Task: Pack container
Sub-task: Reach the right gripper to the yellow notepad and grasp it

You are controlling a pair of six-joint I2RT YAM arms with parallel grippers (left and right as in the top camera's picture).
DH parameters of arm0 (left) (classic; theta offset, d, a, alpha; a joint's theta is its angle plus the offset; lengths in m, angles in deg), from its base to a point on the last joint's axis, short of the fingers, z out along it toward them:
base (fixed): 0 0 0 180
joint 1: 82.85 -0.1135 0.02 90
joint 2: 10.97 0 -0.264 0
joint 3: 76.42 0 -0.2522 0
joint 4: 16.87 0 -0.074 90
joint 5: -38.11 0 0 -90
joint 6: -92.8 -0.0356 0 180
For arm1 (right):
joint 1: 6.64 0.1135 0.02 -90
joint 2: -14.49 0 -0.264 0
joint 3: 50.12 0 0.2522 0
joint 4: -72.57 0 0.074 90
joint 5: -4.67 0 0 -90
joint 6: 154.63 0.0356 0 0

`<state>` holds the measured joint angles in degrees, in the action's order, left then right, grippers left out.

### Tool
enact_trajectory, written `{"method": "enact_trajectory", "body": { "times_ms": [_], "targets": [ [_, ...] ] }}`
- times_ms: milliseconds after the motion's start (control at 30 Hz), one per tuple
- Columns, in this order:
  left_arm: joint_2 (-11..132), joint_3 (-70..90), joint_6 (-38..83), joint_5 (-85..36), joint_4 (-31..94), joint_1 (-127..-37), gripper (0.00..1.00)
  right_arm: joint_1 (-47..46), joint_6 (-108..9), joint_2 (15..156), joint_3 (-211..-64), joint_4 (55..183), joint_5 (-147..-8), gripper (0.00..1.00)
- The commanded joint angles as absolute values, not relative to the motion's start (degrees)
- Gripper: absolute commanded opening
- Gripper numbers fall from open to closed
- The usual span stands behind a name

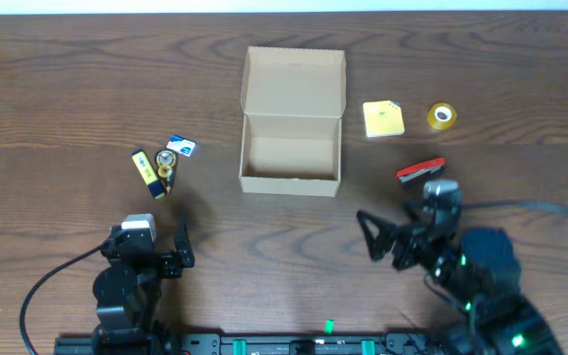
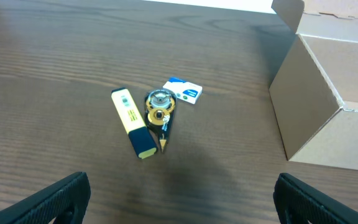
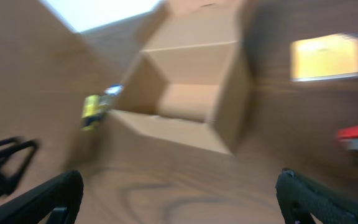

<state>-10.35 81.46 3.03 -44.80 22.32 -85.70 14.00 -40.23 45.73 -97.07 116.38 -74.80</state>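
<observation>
The tan cardboard container [image 1: 292, 148] stands open at the table's middle, its flap lid raised at the back; it also shows in the left wrist view [image 2: 325, 112] and, blurred, in the right wrist view [image 3: 188, 99]. Its inside looks empty. A yellow highlighter [image 1: 146, 173], a small round black-and-gold item [image 1: 167, 166] and a blue-white eraser [image 1: 180, 147] lie left of it. A yellow sticky-note pad [image 1: 383, 118], a tape roll [image 1: 443, 115] and a red stapler [image 1: 420, 171] lie right of it. My left gripper [image 1: 156, 247] is open and empty near the front left. My right gripper [image 1: 383, 237] is open and empty at the front right.
The dark wood table [image 1: 67, 89] ends at the far edge, beyond the box. Black cables loop from both grippers out to the sides.
</observation>
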Motion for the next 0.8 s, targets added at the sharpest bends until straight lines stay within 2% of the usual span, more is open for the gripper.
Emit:
{"method": "enact_trajectory", "body": {
  "times_ms": [0, 167, 433, 767],
  "targets": [
    [-10.72, 82.53, 3.47, -44.82, 22.30, -85.72, 0.95, 10.44, -48.19, 52.40, -105.77, 119.22, -79.55, 0.99],
    [-10.72, 82.53, 3.47, -44.82, 22.30, -85.72, 0.95, 6.57, -54.13, 62.15, -115.29, 120.57, -78.80, 0.99],
    [-10.72, 82.53, 3.47, -44.82, 22.30, -85.72, 0.95, 6.50, -60.23, 69.38, -115.62, 114.39, -81.82, 0.99],
    [-10.72, 82.53, 3.47, -44.82, 22.30, -85.72, 0.95, 4.58, -64.41, 93.42, -122.33, 109.93, -82.76, 0.99]
  ]
}}
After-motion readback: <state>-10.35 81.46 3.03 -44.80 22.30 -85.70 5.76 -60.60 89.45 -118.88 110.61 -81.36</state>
